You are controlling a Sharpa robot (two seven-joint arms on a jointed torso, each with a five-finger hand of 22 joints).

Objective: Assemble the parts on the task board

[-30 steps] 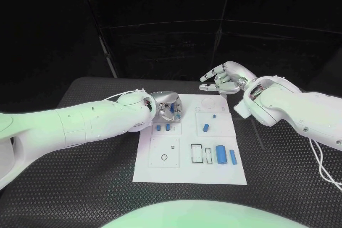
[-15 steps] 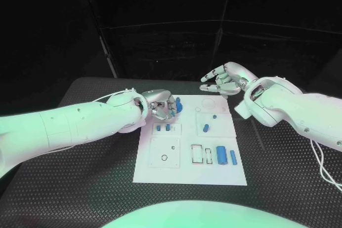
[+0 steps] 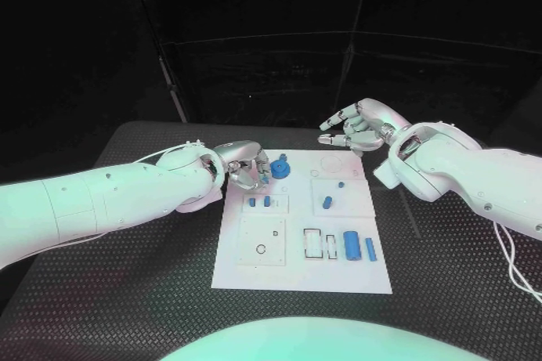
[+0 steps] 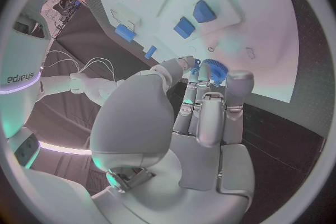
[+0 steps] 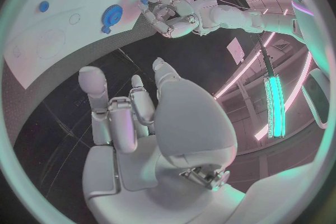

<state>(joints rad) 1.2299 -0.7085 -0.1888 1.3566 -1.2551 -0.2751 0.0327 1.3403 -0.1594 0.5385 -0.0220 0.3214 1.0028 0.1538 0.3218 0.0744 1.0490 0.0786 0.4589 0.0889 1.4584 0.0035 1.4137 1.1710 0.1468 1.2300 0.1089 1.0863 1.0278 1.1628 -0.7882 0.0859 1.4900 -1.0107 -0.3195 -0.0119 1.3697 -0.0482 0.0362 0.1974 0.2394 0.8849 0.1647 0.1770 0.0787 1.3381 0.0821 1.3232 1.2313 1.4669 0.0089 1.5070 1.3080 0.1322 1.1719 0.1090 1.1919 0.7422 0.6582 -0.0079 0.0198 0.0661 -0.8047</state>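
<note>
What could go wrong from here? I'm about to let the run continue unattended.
1. The left hand has its fingertips right at the blue gear on the task board; a poor grasp may tip or shove it.
2. The two small blue parts lie close by that hand and could get knocked.

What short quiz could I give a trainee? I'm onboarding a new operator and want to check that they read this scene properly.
1. True or false: the right robot hand holds a blue part.
2. Where is the blue gear? A) lying at the far end of the task board, beside the left robot hand; B) on the black table; C) in the right robot hand.
3. Fill in: the two long blue cylinders lie at the board's near end, on the robot's ___ side.

Key: 1 false; 2 A; 3 right.
</note>
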